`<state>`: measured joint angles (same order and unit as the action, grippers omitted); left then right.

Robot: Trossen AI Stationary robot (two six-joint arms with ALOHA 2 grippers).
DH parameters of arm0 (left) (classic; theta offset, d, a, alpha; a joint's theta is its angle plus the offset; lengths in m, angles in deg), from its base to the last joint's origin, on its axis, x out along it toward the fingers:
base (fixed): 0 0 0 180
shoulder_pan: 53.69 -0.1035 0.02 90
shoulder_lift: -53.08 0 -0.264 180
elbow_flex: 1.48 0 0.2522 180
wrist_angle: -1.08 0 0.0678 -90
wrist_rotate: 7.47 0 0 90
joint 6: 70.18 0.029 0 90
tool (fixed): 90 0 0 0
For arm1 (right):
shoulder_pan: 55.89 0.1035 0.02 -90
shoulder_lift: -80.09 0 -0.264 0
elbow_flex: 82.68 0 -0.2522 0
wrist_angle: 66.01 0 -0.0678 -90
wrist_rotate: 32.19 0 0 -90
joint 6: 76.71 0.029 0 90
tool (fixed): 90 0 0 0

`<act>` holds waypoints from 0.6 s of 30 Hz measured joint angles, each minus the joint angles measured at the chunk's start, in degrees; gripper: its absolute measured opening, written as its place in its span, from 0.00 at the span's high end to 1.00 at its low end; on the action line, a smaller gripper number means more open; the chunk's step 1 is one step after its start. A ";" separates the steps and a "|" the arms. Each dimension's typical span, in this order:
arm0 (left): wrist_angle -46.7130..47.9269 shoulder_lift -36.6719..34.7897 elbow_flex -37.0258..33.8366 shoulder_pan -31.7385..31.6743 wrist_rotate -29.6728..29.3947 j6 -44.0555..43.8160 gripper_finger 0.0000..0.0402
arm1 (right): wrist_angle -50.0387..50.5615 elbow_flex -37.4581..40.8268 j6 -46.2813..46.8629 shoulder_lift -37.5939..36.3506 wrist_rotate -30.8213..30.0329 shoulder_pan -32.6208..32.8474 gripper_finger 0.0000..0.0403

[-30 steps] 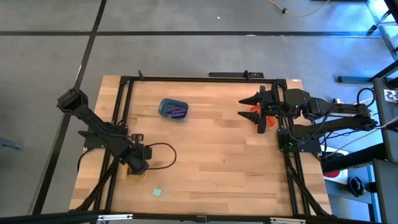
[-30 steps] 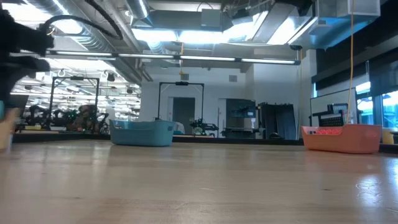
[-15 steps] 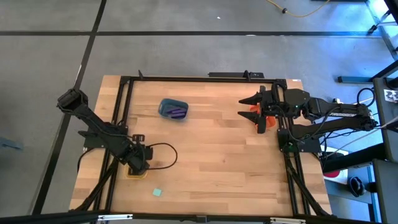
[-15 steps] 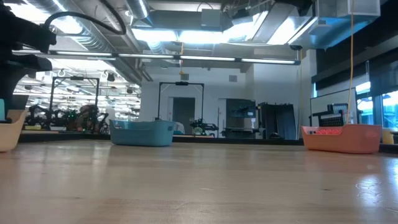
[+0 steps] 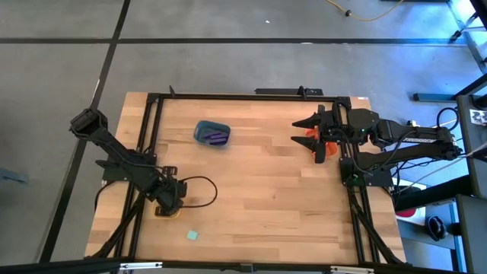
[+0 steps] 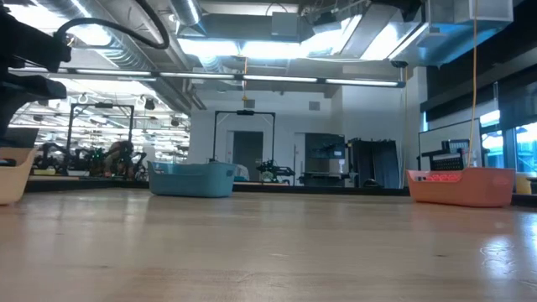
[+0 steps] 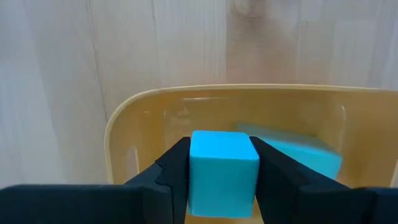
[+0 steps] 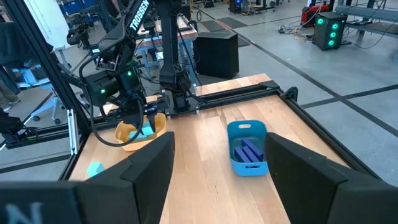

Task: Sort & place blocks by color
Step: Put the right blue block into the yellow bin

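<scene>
One mint block [image 7: 222,172] pinched by left end effector [image 7: 221,180] over yellow tub [image 7: 134,118], right end effector [image 8: 217,168] spread

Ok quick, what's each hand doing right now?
Left hand: closed on a mint-green block, over the yellow tub.
Right hand: open, holding nothing.
</scene>
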<state>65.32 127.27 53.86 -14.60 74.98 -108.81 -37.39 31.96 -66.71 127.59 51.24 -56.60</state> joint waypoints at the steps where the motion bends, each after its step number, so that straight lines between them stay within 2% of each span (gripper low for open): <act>1: 0.02 0.00 0.00 0.00 0.03 -0.02 0.67 | 0.00 0.00 0.00 0.00 0.00 0.01 0.38; 8: 0.05 -0.02 0.00 -0.03 1.15 0.15 0.62 | 0.00 -0.02 0.00 0.00 0.07 -0.02 0.38; 18: 0.07 -0.07 0.91 -2.68 5.10 -0.24 0.49 | 0.00 -0.07 0.00 0.00 0.09 -0.02 0.38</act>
<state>65.39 127.21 54.77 -17.28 80.08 -109.05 -37.39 31.90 -66.71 127.59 51.32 -56.62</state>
